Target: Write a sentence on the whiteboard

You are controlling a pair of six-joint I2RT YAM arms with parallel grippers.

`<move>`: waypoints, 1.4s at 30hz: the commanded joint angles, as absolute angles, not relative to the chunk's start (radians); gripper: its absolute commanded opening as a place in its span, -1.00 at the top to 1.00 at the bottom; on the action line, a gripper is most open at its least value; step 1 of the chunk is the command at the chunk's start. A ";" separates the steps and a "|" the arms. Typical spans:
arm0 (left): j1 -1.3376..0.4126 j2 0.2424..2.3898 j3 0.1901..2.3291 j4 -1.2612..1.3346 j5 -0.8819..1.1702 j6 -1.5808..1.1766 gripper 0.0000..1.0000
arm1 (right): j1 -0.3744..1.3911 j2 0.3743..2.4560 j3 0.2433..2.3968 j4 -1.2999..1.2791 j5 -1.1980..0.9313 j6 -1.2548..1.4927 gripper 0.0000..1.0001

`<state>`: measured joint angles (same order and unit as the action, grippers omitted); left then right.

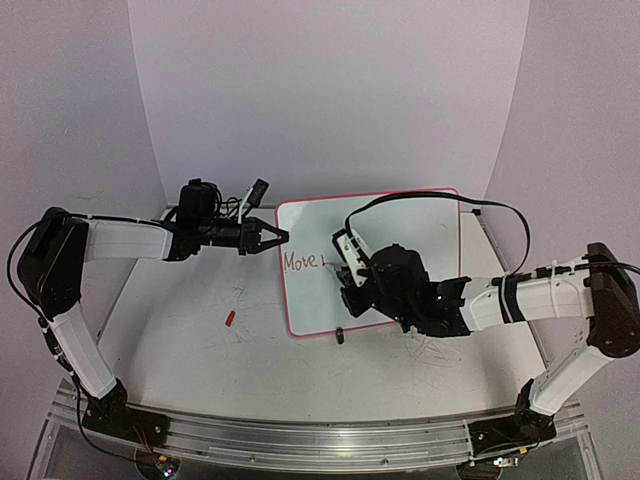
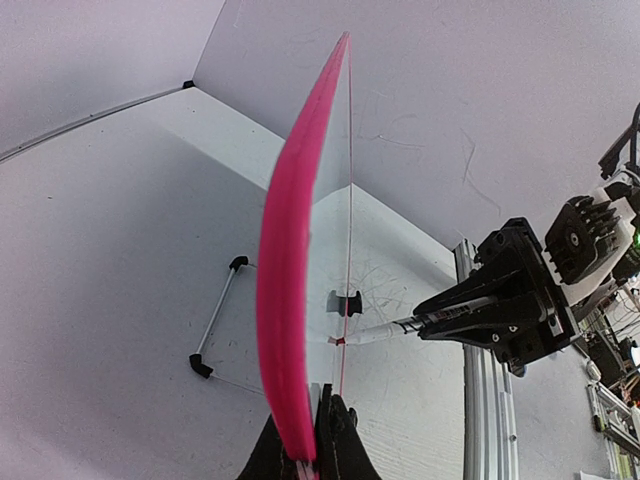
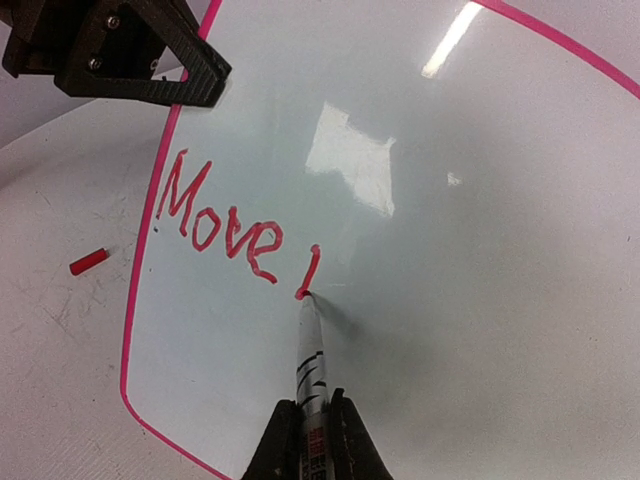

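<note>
The whiteboard (image 1: pixel 400 225), glossy white with a thin red rim, lies on the table between the arms. My left gripper (image 1: pixel 280 238) is shut on its left edge; in the left wrist view the rim (image 2: pixel 285 280) runs up from between that gripper's (image 2: pixel 318 440) fingers. My right gripper (image 3: pixel 312 430) is shut on a white marker (image 3: pixel 310 355). The marker's red tip touches the board at the foot of a short stroke. The sentence (image 3: pixel 225 225) reads "Move" plus that one stroke, in red, near the left rim (image 1: pixel 303 262).
A small red marker cap (image 1: pixel 230 319) lies on the scuffed white table left of the board. A black clip foot (image 1: pixel 339 335) sits on the board's near edge. A thin rod with black ends (image 2: pixel 215 325) lies beyond the board. White walls enclose the table.
</note>
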<state>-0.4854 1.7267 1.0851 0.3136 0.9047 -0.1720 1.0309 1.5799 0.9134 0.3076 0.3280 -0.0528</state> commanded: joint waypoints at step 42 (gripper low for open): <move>-0.490 1.690 1.077 0.309 0.853 -0.066 1.00 | 1.006 1.567 0.938 0.343 0.427 -0.032 1.00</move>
